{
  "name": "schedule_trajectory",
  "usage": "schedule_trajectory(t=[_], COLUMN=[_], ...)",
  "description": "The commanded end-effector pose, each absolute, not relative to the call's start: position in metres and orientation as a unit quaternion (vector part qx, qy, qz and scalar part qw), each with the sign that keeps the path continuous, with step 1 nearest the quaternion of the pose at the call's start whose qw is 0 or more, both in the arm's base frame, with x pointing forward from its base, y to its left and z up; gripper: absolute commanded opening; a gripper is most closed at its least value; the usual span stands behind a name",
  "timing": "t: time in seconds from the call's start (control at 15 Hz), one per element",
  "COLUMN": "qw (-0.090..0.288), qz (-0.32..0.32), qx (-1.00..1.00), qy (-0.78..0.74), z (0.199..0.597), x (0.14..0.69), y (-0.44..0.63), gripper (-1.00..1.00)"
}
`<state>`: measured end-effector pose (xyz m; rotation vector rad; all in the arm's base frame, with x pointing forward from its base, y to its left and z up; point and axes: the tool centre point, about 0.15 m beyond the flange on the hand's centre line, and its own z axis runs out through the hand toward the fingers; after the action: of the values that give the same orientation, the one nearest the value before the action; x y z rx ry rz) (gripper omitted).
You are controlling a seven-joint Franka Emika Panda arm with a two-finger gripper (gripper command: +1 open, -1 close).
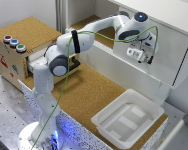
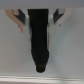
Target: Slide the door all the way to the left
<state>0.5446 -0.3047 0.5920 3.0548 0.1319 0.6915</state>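
cork-topped surface [image 1: 89,95] below; the gripper [image 1: 140,54] faces the door [image 1: 166,52], its handle [image 2: 40,40] between parted fingers. travel runs toward 10 o'clock.

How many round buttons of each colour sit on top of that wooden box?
Red round button: 1
Blue round button: 1
Green round button: 1
Total: 3, all on the cork-topped wooden box.
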Motion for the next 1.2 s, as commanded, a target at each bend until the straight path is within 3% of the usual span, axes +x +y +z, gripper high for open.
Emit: schedule_trajectory(t=[0.0,1.13], qw=[-0.021,-0.028], qz=[0.203,0.192], qx=[0.977,0.973], qy=[0.065,0.123], z=[0.595,0.592], x=[0.546,0.533], y=[-0.291,-0.165], gripper=[-1.00,-1.00])
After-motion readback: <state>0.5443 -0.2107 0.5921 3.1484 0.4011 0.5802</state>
